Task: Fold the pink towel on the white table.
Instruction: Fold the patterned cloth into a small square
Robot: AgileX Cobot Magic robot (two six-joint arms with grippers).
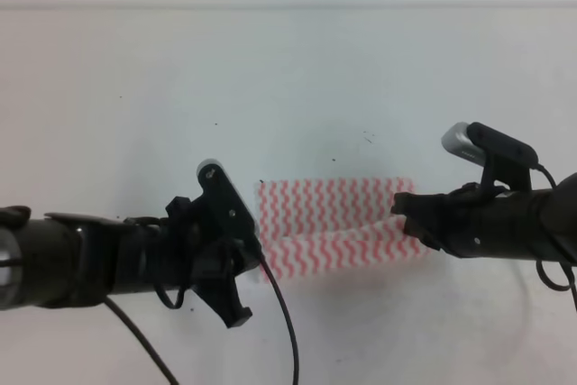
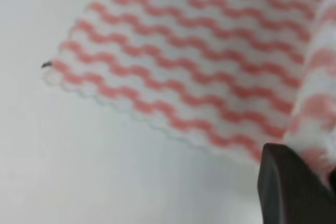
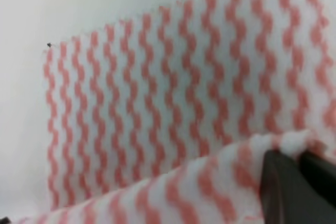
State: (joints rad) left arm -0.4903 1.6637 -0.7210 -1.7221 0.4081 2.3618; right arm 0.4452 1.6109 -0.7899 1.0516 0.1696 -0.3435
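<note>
White table (image 1: 297, 69) fills nearly everything I can see from the high camera, plain and pale with a few dark specks. Just near of its middle lies the pink towel (image 1: 329, 223), a band of red-pink zigzag running left to right between my two arms.

I have both grippers at its near edge. My left gripper (image 1: 251, 254) sits at the towel's near-left corner; in the left wrist view one dark finger (image 2: 291, 187) shows with cloth bunched against it, so I judge that it is pinching the edge, though the second finger is out of sight and I cannot be sure. My right gripper (image 1: 403, 214) is at the right end; in its wrist view two dark fingers (image 3: 283, 187) are pressed together on a raised fold of cloth, which arches off the flat layer behind it.

I judge that I am in the middle of the first fold: the near edge is lifted and rolled toward the far edge, which rests flat on the table.

Next I need to carry both corners away from me together, level and at the same pace, until they meet the far edge, then lower and let go. If one arm leads, the crease will run skewed.
</note>
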